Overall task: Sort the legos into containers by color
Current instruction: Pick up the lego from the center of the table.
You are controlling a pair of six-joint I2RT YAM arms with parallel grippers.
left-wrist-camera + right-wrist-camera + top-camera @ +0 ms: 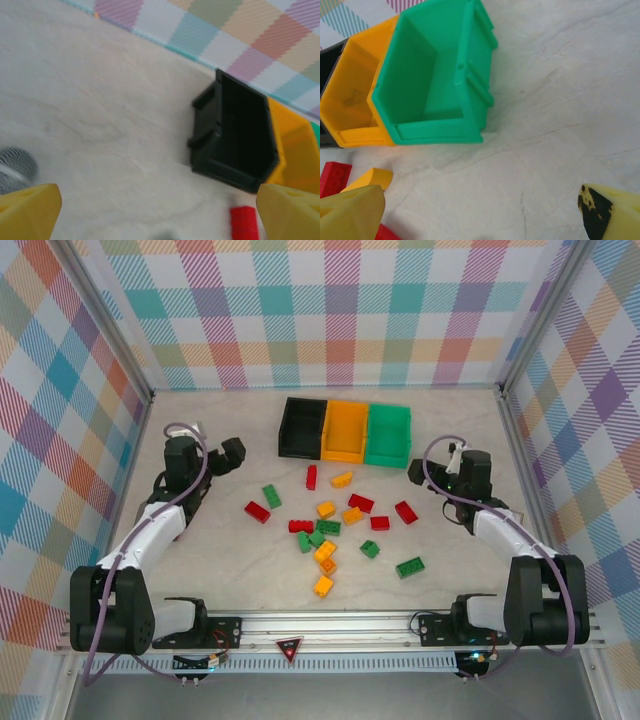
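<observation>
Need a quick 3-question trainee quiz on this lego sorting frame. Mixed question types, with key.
1. True or false: every lego lies on the table, none in the bins.
2. Which bin sits in the middle of the row? A black bin, B orange bin, C green bin.
3. Fill in: the jaws of both arms stand ____.
Key: 1 true; 2 B; 3 open.
</observation>
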